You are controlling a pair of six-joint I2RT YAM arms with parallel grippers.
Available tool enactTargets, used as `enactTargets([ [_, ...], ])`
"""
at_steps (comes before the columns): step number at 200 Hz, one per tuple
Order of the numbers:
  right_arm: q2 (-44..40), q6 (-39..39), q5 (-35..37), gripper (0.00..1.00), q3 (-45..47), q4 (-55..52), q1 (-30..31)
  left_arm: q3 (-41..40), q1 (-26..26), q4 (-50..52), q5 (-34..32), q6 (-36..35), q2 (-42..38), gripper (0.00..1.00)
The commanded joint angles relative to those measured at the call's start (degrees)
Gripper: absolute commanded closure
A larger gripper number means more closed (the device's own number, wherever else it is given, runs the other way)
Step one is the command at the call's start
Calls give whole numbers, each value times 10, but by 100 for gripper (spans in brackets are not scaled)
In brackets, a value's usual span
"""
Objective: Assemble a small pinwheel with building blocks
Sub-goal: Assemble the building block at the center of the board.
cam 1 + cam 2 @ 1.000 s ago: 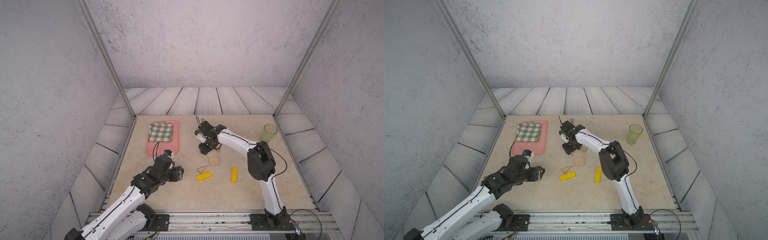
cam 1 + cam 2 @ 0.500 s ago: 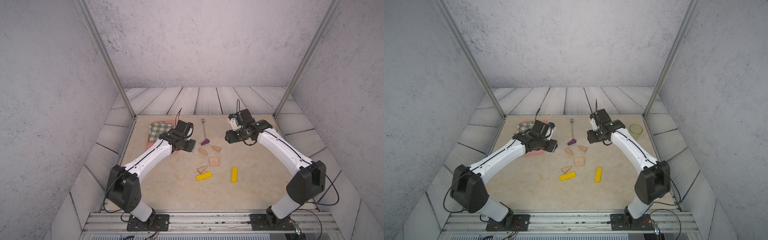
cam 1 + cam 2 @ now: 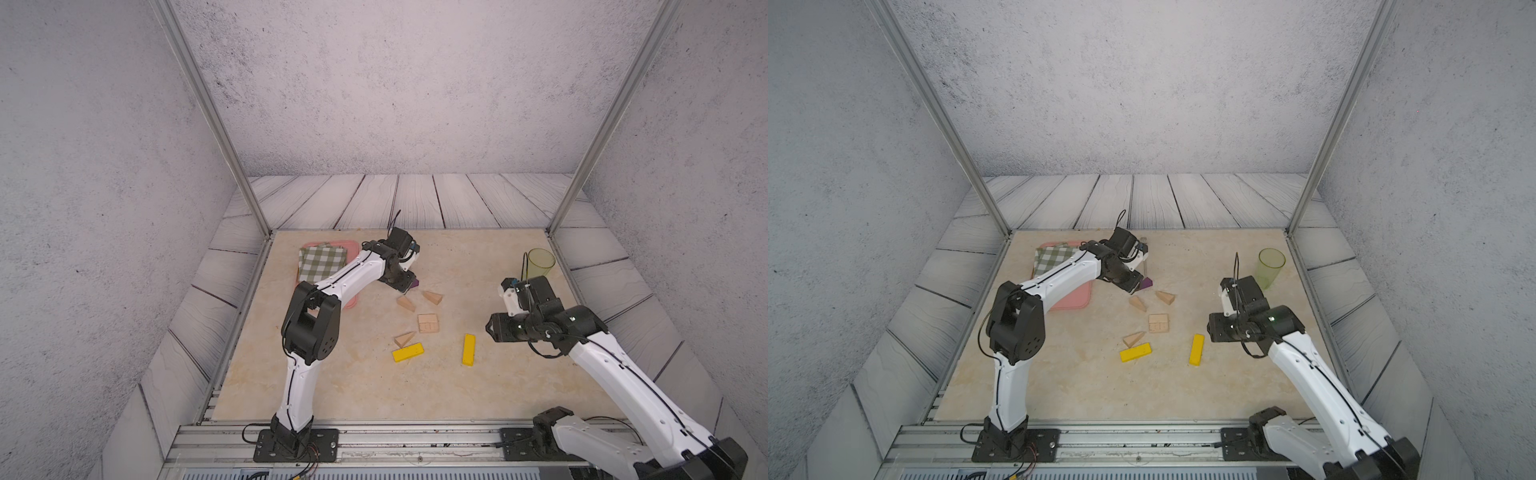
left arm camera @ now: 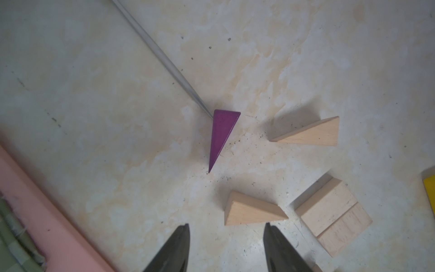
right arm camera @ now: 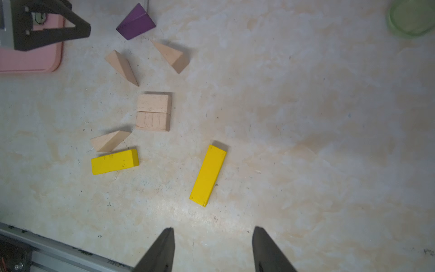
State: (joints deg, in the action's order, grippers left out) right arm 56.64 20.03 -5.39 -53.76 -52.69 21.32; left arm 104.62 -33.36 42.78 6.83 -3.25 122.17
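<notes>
Eight loose blocks, unassembled: a purple triangular wedge [image 5: 136,22]; two pale-wood triangular wedges [image 5: 121,67] near it; two short pale-wood rectangles [image 5: 154,111] touching, forming a square; a third pale-wood wedge [image 5: 109,141] just beside one yellow rectangular bar [image 5: 114,161]; the other yellow bar [image 5: 208,175] lies apart.

A green checked cloth [image 3: 322,262] lies on a pink tray [image 3: 1072,300], a metal fork [image 4: 162,58] nearby, a green cup [image 3: 540,264] well apart.

In both top views you get only a sliver of the purple wedge [image 3: 414,284] [image 3: 1146,284]; the left jaws cover the rest. The fork handle [image 4: 162,58] meeting that wedge runs off the left wrist view, tines unseen. Well away from the wedge, the green cup [image 5: 412,18] is blurred and cropped in the right wrist view.
</notes>
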Motion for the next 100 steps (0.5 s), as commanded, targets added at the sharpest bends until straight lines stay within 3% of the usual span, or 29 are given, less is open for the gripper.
enactTargets([
  [1,-28,31,13,43,20,-28,-3,36,0,9,7,-16,31,44],
  [100,-47,29,28,43,8,-67,-9,189,-1,54,-6,15,177,41],
])
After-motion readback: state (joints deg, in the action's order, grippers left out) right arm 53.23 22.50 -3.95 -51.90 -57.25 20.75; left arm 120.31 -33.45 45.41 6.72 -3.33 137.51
